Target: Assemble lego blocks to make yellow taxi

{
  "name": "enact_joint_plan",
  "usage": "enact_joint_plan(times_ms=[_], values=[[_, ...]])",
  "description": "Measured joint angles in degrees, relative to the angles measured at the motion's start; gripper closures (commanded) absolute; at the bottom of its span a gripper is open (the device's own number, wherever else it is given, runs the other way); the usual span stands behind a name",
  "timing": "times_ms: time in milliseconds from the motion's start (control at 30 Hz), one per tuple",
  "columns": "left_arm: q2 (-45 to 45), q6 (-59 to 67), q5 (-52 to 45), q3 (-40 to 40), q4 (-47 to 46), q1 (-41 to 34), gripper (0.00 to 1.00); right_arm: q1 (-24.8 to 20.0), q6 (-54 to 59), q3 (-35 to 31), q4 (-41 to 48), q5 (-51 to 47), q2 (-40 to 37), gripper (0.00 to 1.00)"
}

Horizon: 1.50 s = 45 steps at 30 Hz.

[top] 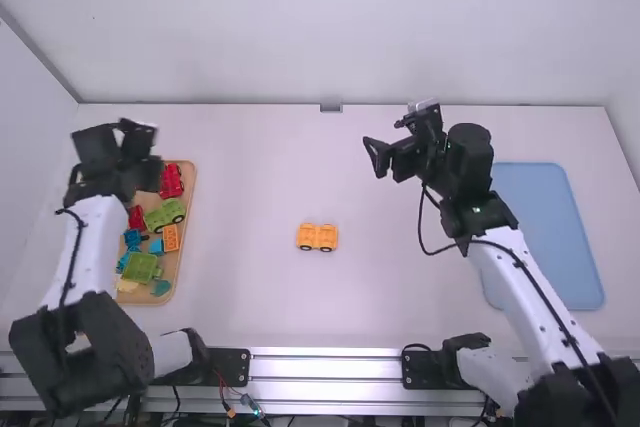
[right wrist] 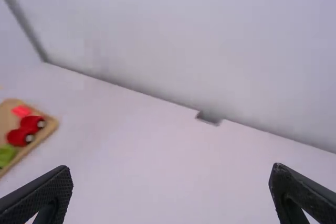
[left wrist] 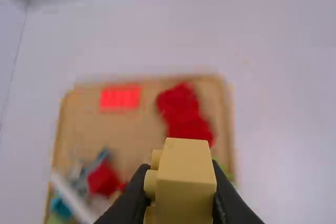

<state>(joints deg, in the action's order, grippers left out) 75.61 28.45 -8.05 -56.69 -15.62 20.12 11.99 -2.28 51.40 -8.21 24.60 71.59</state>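
One yellow block (left wrist: 187, 195) pinched in my left gripper (left wrist: 180, 184); right gripper (right wrist: 172, 170) wide open, empty. Wheeled base (top: 317, 236) sits mid-way across the table (top: 250, 297). Both probably light, stiff, slick plastic; I'd grip flat sides, studs (left wrist: 150, 183) free.

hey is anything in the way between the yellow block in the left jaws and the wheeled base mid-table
Nothing visible blocks it: the tray's rim lies between the yellow block and the wheeled base, but the block appears held above it.
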Motion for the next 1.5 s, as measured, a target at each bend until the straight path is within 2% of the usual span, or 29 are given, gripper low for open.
enact_joint_plan(times_ms=[33,67,133,167,333,467,700,800,900,1133,1200,1500], values=[[-1.36,1.05,-0.20,1.38,1.81,-2.51,0.98,-0.57,-0.90,0.00,-1.25,2.29,1.55,0.01],[-4.48,4.11,-0.85,4.68,5.68,-8.37,0.98,-1.86,-2.89,0.00,-4.20,7.76,5.14,0.01],[-5.75,5.75,-1.25,6.16,7.34,-11.06,0.98,-2.43,-3.93,0.00,-5.95,11.10,7.13,0.01],[-8.24,9.46,-2.01,9.57,11.56,-17.03,0.98,-3.30,-5.90,0.00,-9.20,17.05,10.49,0.01],[-10.14,14.64,-3.76,14.56,18.32,-28.85,0.98,-3.21,-10.43,0.02,-15.43,28.89,17.14,0.01],[-9.94,16.35,-4.02,15.39,19.82,-34.71,0.98,-2.32,-14.23,0.02,-16.41,33.38,20.28,0.01],[-4.22,16.63,-3.98,15.39,25.64,-39.58,0.99,0.02,-14.56,0.02,-12.31,34.25,22.27,0.00],[-2.14,16.63,-3.96,15.39,25.75,-40.94,0.99,1.29,-14.12,0.02,-10.51,32.76,22.38,0.03],[-0.24,16.63,-3.96,14.64,25.09,-42.05,0.98,2.40,-14.03,0.02,-10.43,32.22,22.38,0.11],[4.61,16.63,-3.34,9.77,24.39,-44.48,0.98,4.00,-13.55,0.04,-5.22,30.21,22.38,0.21],[5.42,16.63,-3.50,9.38,24.63,-45.09,0.98,4.09,-13.07,0.02,-4.31,29.83,22.38,0.27],[5.70,17.99,-4.90,9.38,23.45,-45.64,0.98,4.09,-12.57,0.02,-3.78,29.59,22.38,0.33]])
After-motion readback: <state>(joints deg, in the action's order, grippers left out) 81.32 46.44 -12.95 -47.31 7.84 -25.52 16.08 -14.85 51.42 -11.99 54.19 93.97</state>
